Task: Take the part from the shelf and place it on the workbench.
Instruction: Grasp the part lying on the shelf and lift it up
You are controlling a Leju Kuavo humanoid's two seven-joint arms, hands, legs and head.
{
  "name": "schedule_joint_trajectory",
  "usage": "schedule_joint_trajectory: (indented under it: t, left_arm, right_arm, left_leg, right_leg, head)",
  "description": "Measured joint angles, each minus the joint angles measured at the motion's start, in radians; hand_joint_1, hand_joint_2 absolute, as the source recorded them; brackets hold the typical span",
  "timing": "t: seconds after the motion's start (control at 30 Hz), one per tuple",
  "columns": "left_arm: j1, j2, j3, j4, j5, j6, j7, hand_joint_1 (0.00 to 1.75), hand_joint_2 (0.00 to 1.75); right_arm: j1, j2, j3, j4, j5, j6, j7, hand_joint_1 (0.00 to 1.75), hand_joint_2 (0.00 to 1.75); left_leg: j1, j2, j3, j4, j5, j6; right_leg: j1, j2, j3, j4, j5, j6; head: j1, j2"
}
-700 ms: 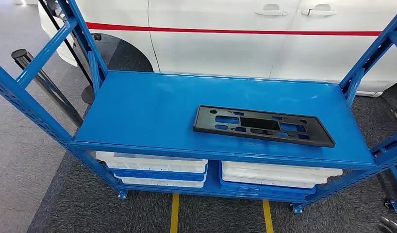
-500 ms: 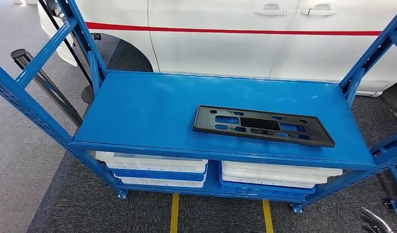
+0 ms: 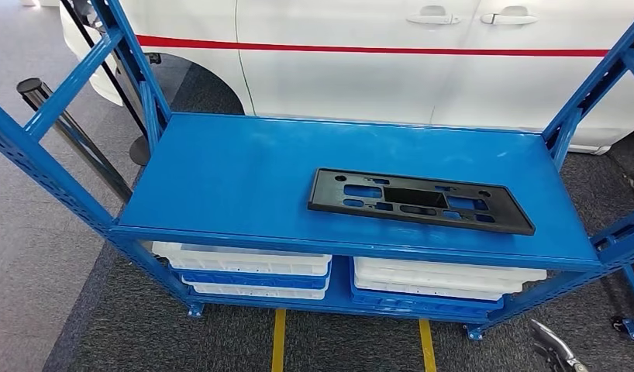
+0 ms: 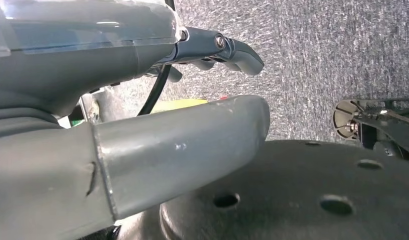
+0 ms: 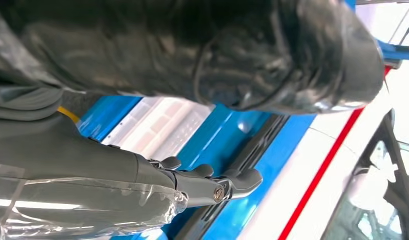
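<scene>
On the blue shelf [image 3: 244,178], head view, the black part [image 3: 419,201] lies flat, long axis crosswise; we see the right hand [image 3: 553,350] low, nearer it. Left wrist: left hand [image 4: 142,150] empty, fingers apart. Right wrist: fingers [image 5: 212,182] loosely spread, holding nothing, part ahead.

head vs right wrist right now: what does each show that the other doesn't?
Head view alone: the whole black part lying flat on the blue shelf, car door handles, yellow floor lines. Right wrist alone: the right hand up close, fingers apart, holding nothing. Both: shelf, part, white trays, the white car's red stripe.
</scene>
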Motion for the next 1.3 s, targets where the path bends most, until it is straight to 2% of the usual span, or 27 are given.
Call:
schedule_joint_trajectory:
  t: [0.1,0.2,0.3,0.43,0.57,0.77,0.93,1.03,1.13,1.3]
  left_arm:
    - [0.0,0.002,-0.001,0.0,0.0,0.001,-0.007,0.0,0.0]
    - [-0.001,0.003,-0.009,0.0,-0.008,-0.004,-0.008,0.0,0.0]
    - [-0.002,0.006,-0.027,0.0,-0.031,-0.014,-0.007,0.0,0.0]
    - [-0.004,0.011,-0.05,0.0,-0.045,-0.02,-0.008,0.0,0.0]
    - [-0.005,0.014,-0.062,0.0,-0.045,-0.025,-0.009,0.0,0.0]
    - [-0.008,0.026,-0.075,0.0,-0.042,-0.052,-0.012,0.0,0.0]
    - [-0.007,0.035,-0.085,0.0,-0.042,-0.06,-0.011,0.0,0.0]
    - [-0.008,0.04,-0.091,0.0,-0.047,-0.068,-0.002,0.0,0.0]
    - [-0.011,0.045,-0.101,0.0,-0.053,-0.072,0.008,0.0,0.0]
    - [-0.012,0.051,-0.11,0.0,-0.053,-0.072,0.012,0.0,0.0]
  right_arm:
    - [0.046,-0.043,0.079,-0.014,-0.01,-0.146,0.007,0.0,0.0]
    - [0.084,-0.142,0.182,-0.018,-0.021,-0.369,0.019,0.0,0.0]
    - [0.092,-0.253,0.267,-0.017,0.001,-0.525,0.035,0.0,0.0]
    - [0.087,-0.377,0.331,-0.005,0.03,-0.6,0.056,0.0,0.0]
    - [0.078,-0.448,0.377,0.008,0.053,-0.63,0.067,0.0,0.0]
    - [-0.011,-0.577,0.523,0.056,0.168,-0.795,0.147,0.0,0.0]
    - [-0.069,-0.641,0.618,0.097,0.22,-0.841,0.176,0.0,0.0]
    - [-0.115,-0.667,0.67,0.13,0.322,-0.902,0.212,0.0,0.0]
    - [-0.19,-0.679,0.751,0.189,0.429,-0.96,0.251,0.0,0.0]
    - [-0.266,-0.68,0.852,0.256,0.48,-0.993,0.279,0.0,0.0]
  left_leg:
    - [0.0,0.0,-0.001,0.0,0.0,0.0]
    - [0.0,0.001,-0.002,0.0,0.0,0.0]
    - [-0.001,0.003,0.0,0.0,0.0,0.0]
    - [-0.001,0.003,0.001,0.0,0.0,0.001]
    - [-0.001,0.003,0.0,0.001,0.0,0.001]
    - [0.0,0.006,0.002,0.0,0.0,0.001]
    - [0.0,0.005,0.001,0.0,0.001,0.001]
    - [0.0,0.007,0.001,0.0,0.001,0.001]
    - [0.0,0.007,0.002,0.0,0.001,0.001]
    - [-0.001,0.007,0.002,0.0,0.001,0.001]
  right_leg:
    - [0.0,0.0,0.0,0.0,0.0,0.0]
    - [0.0,0.002,0.0,0.0,0.0,0.0]
    - [-0.001,0.003,0.0,0.0,0.001,0.001]
    - [-0.001,0.003,0.0,-0.001,0.001,0.001]
    - [-0.001,0.003,0.001,0.0,0.002,0.001]
    - [0.0,0.005,0.0,0.0,0.002,0.001]
    - [0.0,0.004,0.001,0.0,0.002,0.001]
    - [0.0,0.005,0.001,0.0,0.002,0.001]
    - [0.0,0.006,0.001,0.0,0.002,0.001]
    - [0.0,0.005,0.001,0.001,0.002,0.001]
  head:
    - [0.0,0.0]
    - [0.0,0.0]
    - [0.0,0.0]
    - [0.0,0.0]
    - [0.0,0.0]
    - [0.0,0.0]
    - [0.0,0.0]
    - [0.0,0.0]
    - [0.0,0.0]
    - [0.0,0.0]
